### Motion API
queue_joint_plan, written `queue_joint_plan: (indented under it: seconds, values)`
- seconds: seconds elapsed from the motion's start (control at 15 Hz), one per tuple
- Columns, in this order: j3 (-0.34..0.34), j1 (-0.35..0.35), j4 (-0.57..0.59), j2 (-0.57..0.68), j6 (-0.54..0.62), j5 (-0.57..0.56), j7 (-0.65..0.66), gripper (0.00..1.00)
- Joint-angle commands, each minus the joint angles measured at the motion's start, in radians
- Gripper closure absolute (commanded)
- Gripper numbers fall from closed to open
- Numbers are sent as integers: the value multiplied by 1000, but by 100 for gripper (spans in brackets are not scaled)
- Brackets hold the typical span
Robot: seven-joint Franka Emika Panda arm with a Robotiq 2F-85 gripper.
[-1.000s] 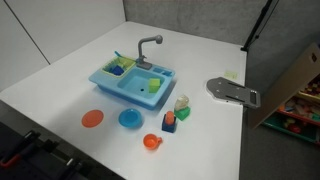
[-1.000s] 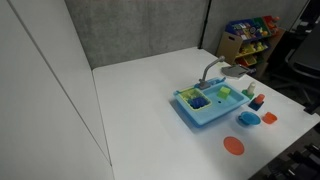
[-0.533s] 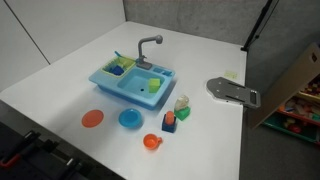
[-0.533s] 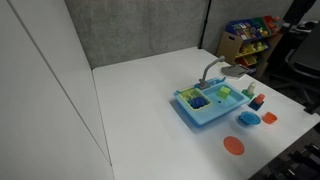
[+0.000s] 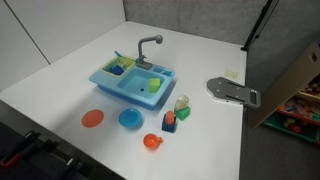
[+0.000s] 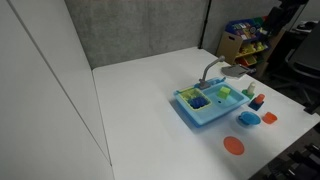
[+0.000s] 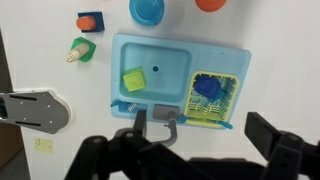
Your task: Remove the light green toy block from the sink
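The light blue toy sink (image 7: 172, 55) lies below the wrist camera. The light green toy block (image 7: 134, 80) sits in its plain compartment. The other compartment holds a yellow rack with a dark blue piece (image 7: 211, 90). The grey faucet (image 7: 165, 113) is at the sink's far edge. My gripper (image 7: 205, 135) is open and empty, high above the faucet side, apart from everything. Both exterior views show the sink (image 5: 104, 84) (image 6: 196, 117) and the block (image 5: 152, 85) (image 6: 224, 93). The gripper itself is in view in one of them.
On the white table beside the sink lie an orange plate (image 5: 92, 118), a blue plate (image 5: 130, 119), an orange cup (image 5: 151, 142), a small dark blue block with a red piece (image 5: 169, 121) and a green block with a pale toy (image 5: 181, 105). A grey metal plate (image 5: 232, 91) lies near the table edge.
A dark shape at the top right of an exterior view has moved further into the picture. The toys and the sink have not moved.
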Motion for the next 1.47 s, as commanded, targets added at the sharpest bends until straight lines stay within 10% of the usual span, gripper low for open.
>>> queue_joint_plan:
  seconds: [0.0, 1.4]
  values:
    - [-8, -10, 43, 78, 48, 23, 56, 0]
    - [-54, -23, 255, 592, 210, -6, 317, 0]
